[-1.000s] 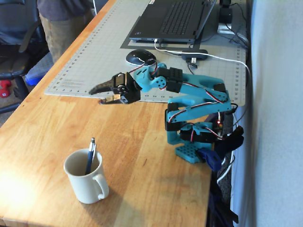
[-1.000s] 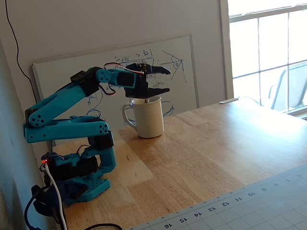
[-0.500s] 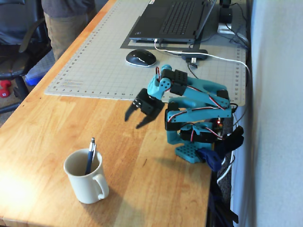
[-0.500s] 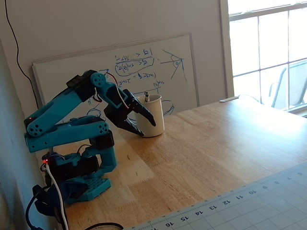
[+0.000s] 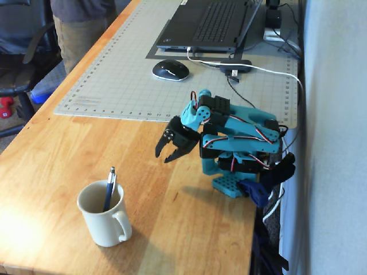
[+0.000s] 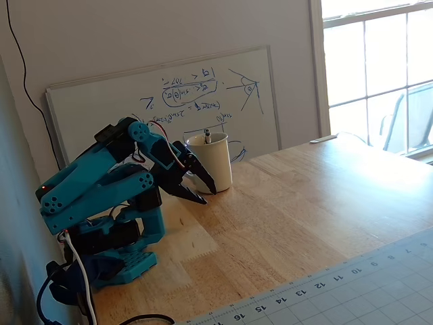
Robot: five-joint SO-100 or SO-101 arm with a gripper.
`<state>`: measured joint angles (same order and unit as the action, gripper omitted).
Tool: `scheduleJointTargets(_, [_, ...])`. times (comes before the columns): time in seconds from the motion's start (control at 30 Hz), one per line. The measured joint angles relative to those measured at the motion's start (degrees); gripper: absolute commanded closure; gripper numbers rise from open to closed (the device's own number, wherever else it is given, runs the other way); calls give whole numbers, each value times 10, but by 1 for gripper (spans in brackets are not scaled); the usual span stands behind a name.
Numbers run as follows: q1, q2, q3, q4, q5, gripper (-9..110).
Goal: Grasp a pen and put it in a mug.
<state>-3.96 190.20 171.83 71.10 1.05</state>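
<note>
The cream-white mug (image 5: 102,220) stands upright on the wooden table near its front edge, handle toward the lower right. The dark pen (image 5: 109,193) stands inside it, leaning on the rim with its silver end sticking out above. In the other fixed view the mug (image 6: 214,161) stands in front of a whiteboard with the pen end (image 6: 207,137) just showing. My gripper (image 5: 165,154) hangs folded back near the arm's base, well apart from the mug, jaws slightly open and empty. It also shows in the other fixed view (image 6: 205,195).
A grey cutting mat (image 5: 126,74) covers the far table with a mouse (image 5: 170,70), a laptop (image 5: 209,23) and cables on it. A whiteboard (image 6: 162,101) leans on the wall behind the mug. A person (image 5: 80,28) stands at the far left edge.
</note>
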Motion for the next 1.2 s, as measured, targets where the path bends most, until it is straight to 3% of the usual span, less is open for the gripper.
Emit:
scheduleJointTargets(0.2, [0, 3, 69, -26, -58, 94])
scheduleJointTargets(0.43, [0, 3, 69, -28, -62, 94])
scheduleJointTargets(0.67, [0, 3, 69, -28, -66, 102])
scheduleJointTargets(1.2, [0, 3, 69, -28, -68, 100])
